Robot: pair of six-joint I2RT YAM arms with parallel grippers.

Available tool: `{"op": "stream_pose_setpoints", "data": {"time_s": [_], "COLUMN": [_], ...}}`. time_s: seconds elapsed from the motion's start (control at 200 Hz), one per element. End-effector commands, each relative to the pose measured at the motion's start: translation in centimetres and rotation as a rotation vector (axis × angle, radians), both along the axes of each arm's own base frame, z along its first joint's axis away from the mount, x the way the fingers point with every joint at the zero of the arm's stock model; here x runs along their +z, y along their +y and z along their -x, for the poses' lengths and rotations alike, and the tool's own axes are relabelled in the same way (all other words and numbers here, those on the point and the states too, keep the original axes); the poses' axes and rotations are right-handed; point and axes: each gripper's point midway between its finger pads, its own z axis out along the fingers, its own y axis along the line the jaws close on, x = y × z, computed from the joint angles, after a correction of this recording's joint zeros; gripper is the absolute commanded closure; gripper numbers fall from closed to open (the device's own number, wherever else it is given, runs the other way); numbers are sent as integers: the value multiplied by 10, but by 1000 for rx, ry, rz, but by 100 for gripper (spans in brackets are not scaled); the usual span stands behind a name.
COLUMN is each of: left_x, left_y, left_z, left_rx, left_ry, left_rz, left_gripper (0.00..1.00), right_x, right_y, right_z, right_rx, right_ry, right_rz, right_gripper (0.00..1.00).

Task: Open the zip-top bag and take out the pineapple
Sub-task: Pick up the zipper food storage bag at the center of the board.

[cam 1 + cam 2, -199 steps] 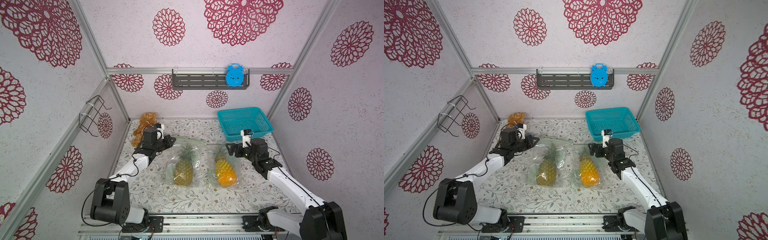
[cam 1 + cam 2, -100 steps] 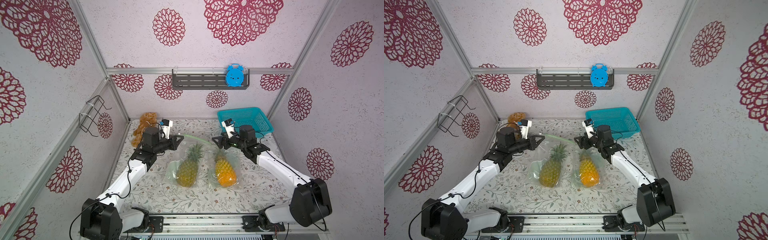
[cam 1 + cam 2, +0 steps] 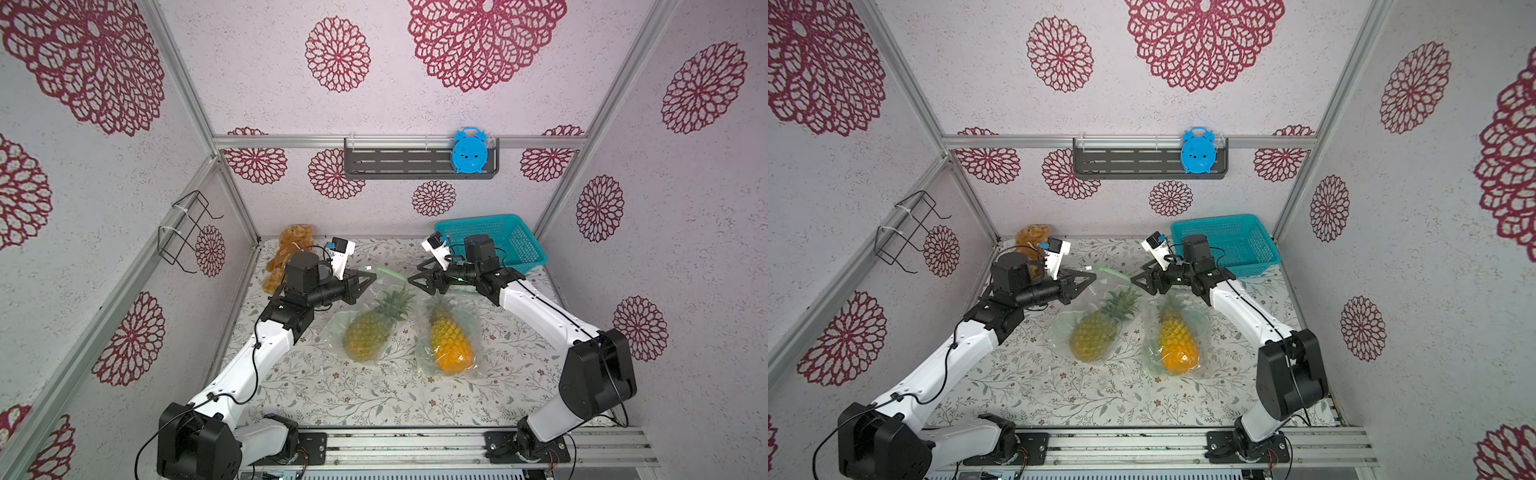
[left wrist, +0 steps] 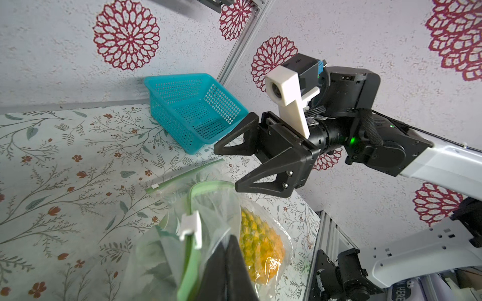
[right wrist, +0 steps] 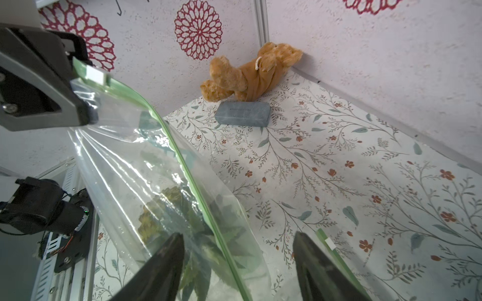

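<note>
Left wrist view — closest in, the left gripper (image 4: 228, 242) is pinched tight on the rim of the clear zip-top plastic bag with green seal strip (image 4: 214, 208). The small white slider (image 4: 191, 226) sits just beside its fingers, and the green-skinned pineapple (image 3: 368, 338) hangs inside, below the grip. Beyond, the right gripper (image 4: 225, 169) waits spread-jawed and empty at the strip's far end. This looks like the opening step — next, that hand must clamp the rim squarely and hold it while the left lets go and takes a new grip.
</note>
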Motion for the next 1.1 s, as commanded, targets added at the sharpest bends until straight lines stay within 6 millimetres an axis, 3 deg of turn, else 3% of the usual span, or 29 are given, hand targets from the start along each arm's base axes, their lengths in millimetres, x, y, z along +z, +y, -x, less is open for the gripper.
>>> {"op": "stream_pose_setpoints", "data": {"time_s": [0.0,0.22,0.315,0.43,0.52,0.55,0.63,0.685,0.8,1.096], "left_x": [33,32,31,31,30,29,28,27,23,17], "left_y": [-6,-4,-3,-1,2,4,8,12,24,66], "left_z": [10,11,11,13,14,14,15,16,19,31], "left_rx": [-46,-37,-33,-24,-6,6,31,53,112,271], "left_ry": [-108,-109,-109,-113,-120,-122,-127,-128,-131,-148], "left_rz": [28,20,18,14,8,5,-1,-8,-39,-92], "left_gripper": [100,100,100,100,100,100,83,66,49,34], "right_x": [10,2,-1,10,25,30,42,45,44,61], "right_y": [10,22,24,23,20,18,16,16,15,30], "right_z": [7,22,24,21,17,17,18,20,22,38], "right_rx": [74,166,170,146,105,95,87,87,98,183], "right_ry": [-26,10,14,-19,-60,-78,-117,-128,-140,-183], "right_rz": [-12,-11,-1,0,8,13,25,45,103,143], "right_gripper": [31,47,65,90,100,100,100,100,100,100]}}
